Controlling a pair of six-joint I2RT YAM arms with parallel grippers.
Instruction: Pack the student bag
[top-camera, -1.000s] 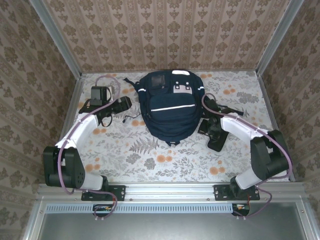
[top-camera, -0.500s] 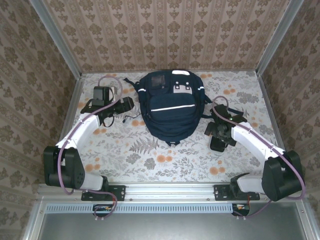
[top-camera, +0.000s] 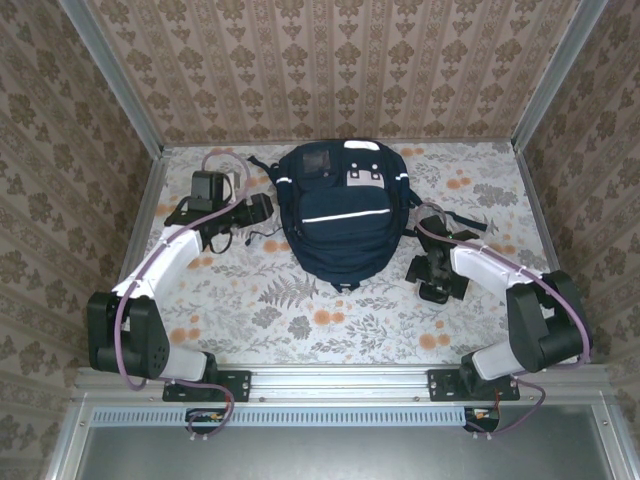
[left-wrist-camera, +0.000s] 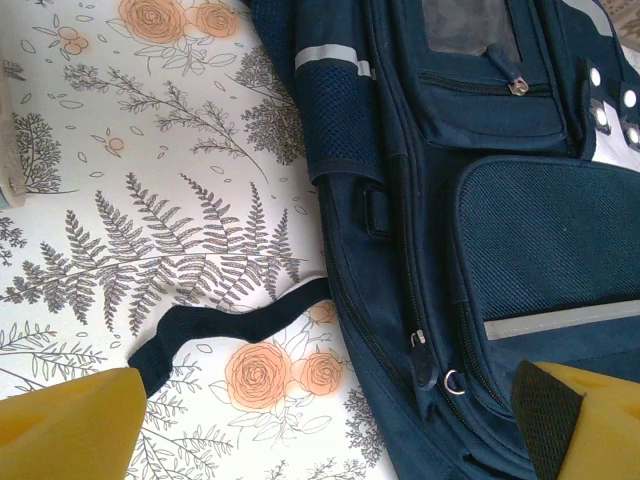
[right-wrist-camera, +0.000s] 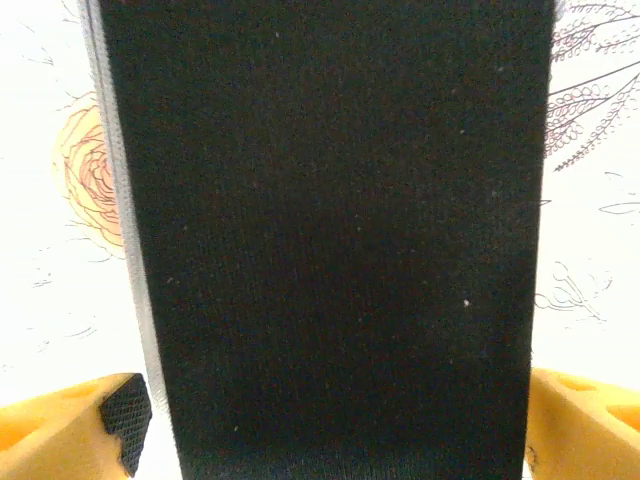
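**Current step: picking up the case.** The student bag (top-camera: 340, 215) lies flat at the centre of the tabletop (top-camera: 300, 320), front pocket up, and its zips appear closed. The right fingers (right-wrist-camera: 60, 430) straddle the flat black case (right-wrist-camera: 340, 220), which lies just right of the bag. One finger stands at each long edge, but it cannot be told whether they press on the case. For a sound pick-up, the fingers should close squarely across the case near its middle, so that it does not pivot when lifted.

**Surroundings.** The left fingers (left-wrist-camera: 70, 425) are spread wide and hold nothing. They sit at the bag's left flank, near the zip pulls (left-wrist-camera: 425, 375). A compartment probably needs opening before the case can go in.

**Obstructions.**
- A loose dark strap (left-wrist-camera: 230, 325) trails on the tabletop between the left fingers and may snag.
- A pale object lies left of the bag, close to the left arm.
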